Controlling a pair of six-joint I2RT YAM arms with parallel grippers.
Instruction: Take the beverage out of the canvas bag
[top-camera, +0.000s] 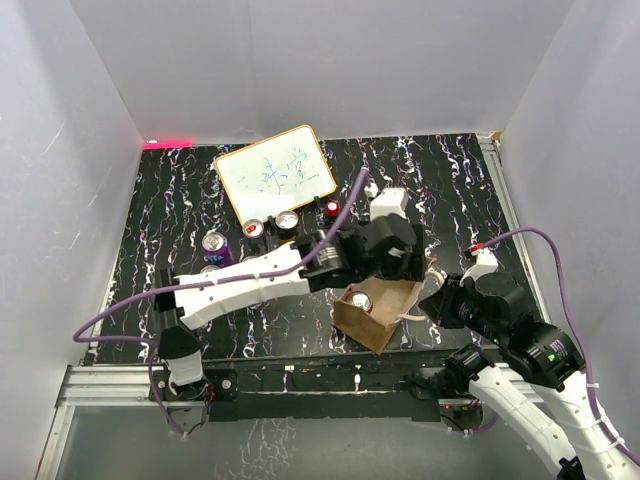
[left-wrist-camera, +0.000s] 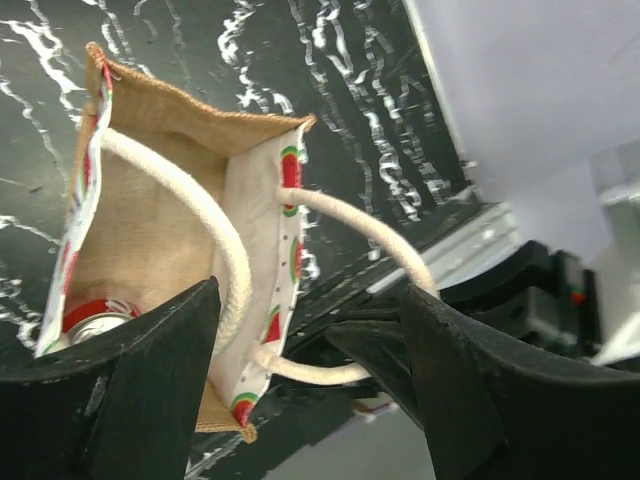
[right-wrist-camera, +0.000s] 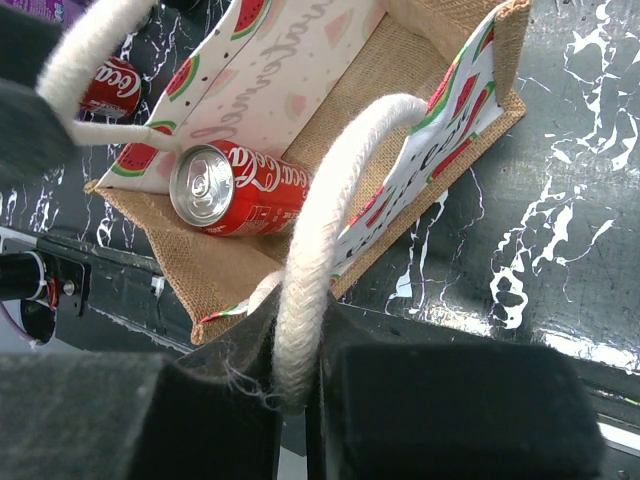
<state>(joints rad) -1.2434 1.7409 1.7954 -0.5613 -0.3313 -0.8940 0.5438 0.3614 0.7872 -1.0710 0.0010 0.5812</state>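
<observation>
The canvas bag (top-camera: 378, 312) stands open near the table's front edge, brown with a pale watermelon-print inside. A red cola can (right-wrist-camera: 240, 185) lies in it; the can also shows in the top view (top-camera: 360, 301) and the left wrist view (left-wrist-camera: 95, 318). My right gripper (right-wrist-camera: 300, 385) is shut on one white cord handle (right-wrist-camera: 320, 240) at the bag's right side (top-camera: 432, 303). My left gripper (left-wrist-camera: 310, 370) is open just above the bag's far edge (top-camera: 408, 262), with the other cord handle (left-wrist-camera: 340, 222) looping between its jaws, not pinched.
A whiteboard (top-camera: 275, 172) lies at the back. Several cans stand in front of it: a purple one (top-camera: 217, 246), two silver-topped ones (top-camera: 254, 230) (top-camera: 287, 221) and a red-topped one (top-camera: 332, 209). A white camera mount sits on the left gripper. The metal rail (top-camera: 300, 380) runs along the front edge.
</observation>
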